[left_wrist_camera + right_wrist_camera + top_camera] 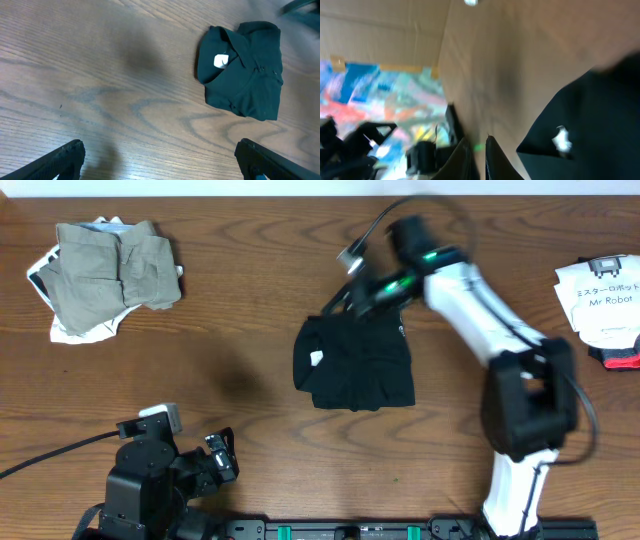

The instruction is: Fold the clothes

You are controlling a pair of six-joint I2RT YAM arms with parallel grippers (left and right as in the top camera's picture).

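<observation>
The black shirt (355, 362) lies folded into a small rectangle at the table's middle, its white mark (317, 359) near the left edge. It also shows in the left wrist view (245, 75) and the right wrist view (590, 130). My right gripper (336, 304) hovers at the shirt's far left corner; its fingers (478, 155) are pressed close together with nothing between them. My left gripper (222, 457) is near the front left, far from the shirt, with its fingers (160, 160) wide apart and empty.
A khaki-grey garment (112, 268) lies crumpled on a white one at the far left. A white printed garment (603, 296) with a red and black item (622, 357) lies at the right edge. The table is wood (230, 310).
</observation>
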